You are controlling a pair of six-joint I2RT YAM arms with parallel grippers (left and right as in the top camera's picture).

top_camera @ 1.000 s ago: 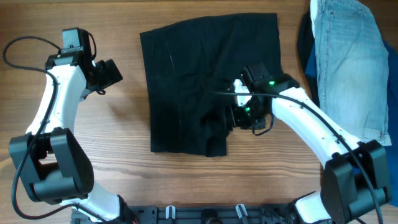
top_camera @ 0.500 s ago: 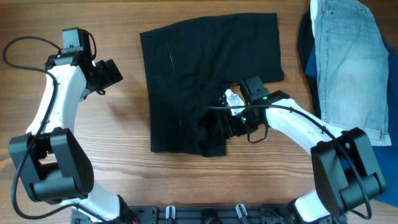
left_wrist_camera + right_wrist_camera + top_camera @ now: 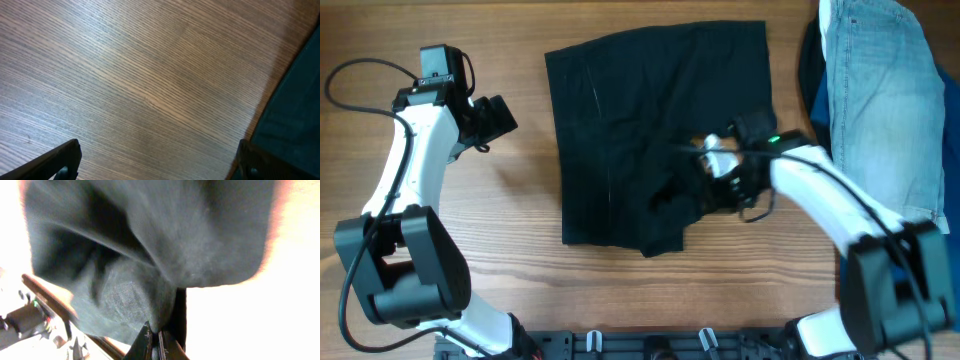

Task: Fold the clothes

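A wooden table (image 3: 520, 200) with a fine, straight grain carries everything here. The black shorts (image 3: 620, 130) lie on its middle, spread mostly flat, with the upper edge near the far side of the table. Their lower right part is bunched into folds and raised off the wood. At the right edge, the light-blue denim shorts (image 3: 880, 100) lie on the table, running from the far side toward the near side. A bright-blue cloth (image 3: 817, 108) shows from under their left border. Bare wood separates the black shorts from that pile. In the left wrist view, a dark fabric edge lies on the wood at the right.
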